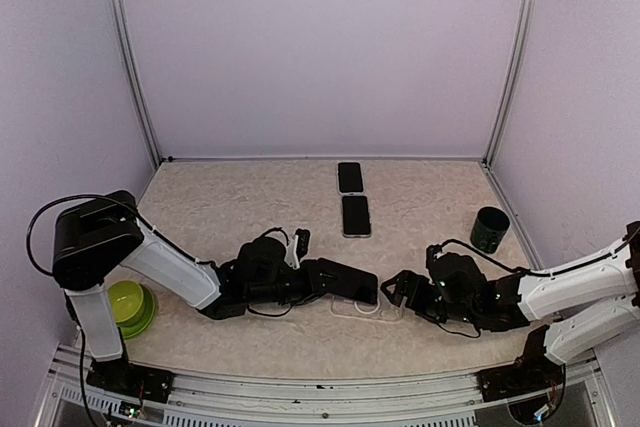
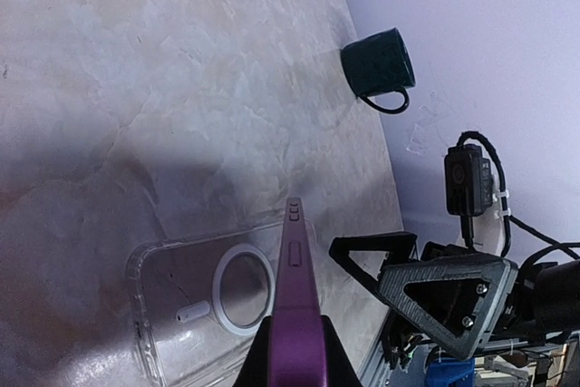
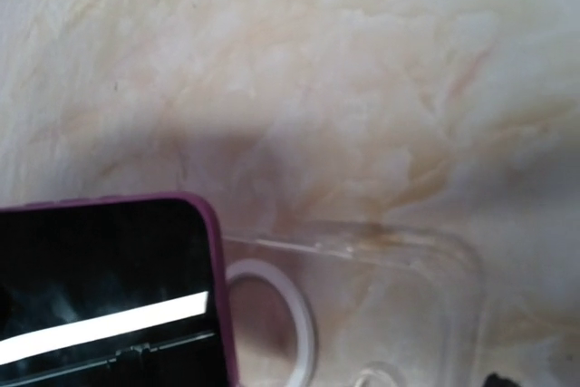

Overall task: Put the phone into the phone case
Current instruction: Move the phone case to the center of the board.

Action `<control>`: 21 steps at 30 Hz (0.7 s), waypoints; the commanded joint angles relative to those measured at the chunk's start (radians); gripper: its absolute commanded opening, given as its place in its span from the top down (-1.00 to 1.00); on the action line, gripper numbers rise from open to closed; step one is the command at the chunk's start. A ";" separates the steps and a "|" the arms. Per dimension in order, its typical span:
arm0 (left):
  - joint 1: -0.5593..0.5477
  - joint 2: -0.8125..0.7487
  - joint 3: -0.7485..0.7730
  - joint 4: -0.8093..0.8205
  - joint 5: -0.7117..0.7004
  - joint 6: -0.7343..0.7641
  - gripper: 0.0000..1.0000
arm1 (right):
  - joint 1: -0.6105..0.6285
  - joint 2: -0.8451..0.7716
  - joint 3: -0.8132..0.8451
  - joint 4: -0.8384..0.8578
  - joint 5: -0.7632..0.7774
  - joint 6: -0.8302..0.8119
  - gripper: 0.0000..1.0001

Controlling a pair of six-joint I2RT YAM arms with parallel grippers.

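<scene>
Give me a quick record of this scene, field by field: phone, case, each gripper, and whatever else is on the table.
phone: purple phone, held on edge over the clear case, not seated
clear case: clear case flat on the table, empty, ring visible
left gripper: left gripper shut on the purple phone
right gripper: right gripper open, at the case's right end, holding nothing
others: back phone, middle phone, dark mug at right, green bowl at left

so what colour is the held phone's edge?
Purple: the phone edge shows best in the left wrist view.
</scene>
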 commanded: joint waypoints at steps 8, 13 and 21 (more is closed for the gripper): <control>-0.005 0.055 0.063 0.041 0.002 -0.026 1.00 | -0.009 0.063 0.005 0.041 -0.021 0.012 -0.83; -0.003 0.078 0.075 0.043 0.014 -0.041 1.00 | -0.013 0.094 0.011 0.062 -0.041 0.014 -0.83; -0.003 0.099 0.085 0.051 0.019 -0.065 1.00 | -0.014 0.122 0.027 0.077 -0.060 -0.001 -0.83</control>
